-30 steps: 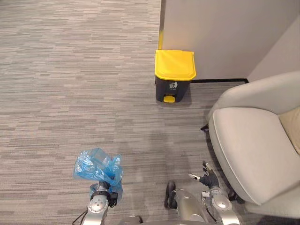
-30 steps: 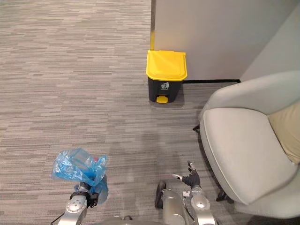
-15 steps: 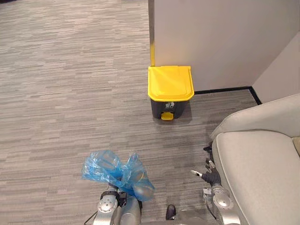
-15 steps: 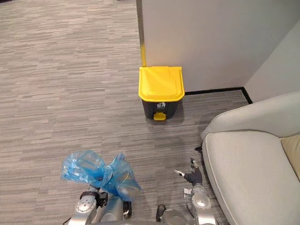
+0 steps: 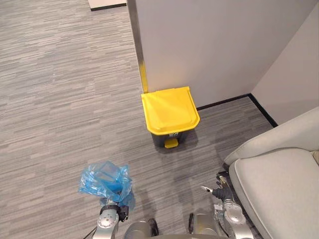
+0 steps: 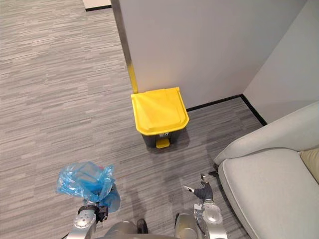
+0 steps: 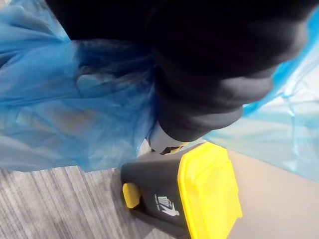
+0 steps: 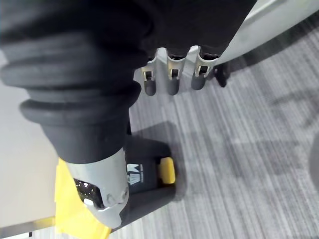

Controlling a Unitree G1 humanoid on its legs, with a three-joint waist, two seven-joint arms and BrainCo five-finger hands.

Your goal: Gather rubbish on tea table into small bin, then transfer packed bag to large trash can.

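near the yellow-lidded bin, left hand grips blue bag.

There is one blue bag, one dark trash can with one yellow lid and one yellow pedal, and one grey armchair carrying one beige cushion. Two robot hands: the left robot hand, the right robot hand.

Soft, even indoor light is falling from above, keeping the grey carpet and the pale wall bright without glare. The yellow-lidded bin is casting a faint, diffuse shadow to its near right. Light is glowing through the blue bag, and the armchair is darkening the floor under its left edge.
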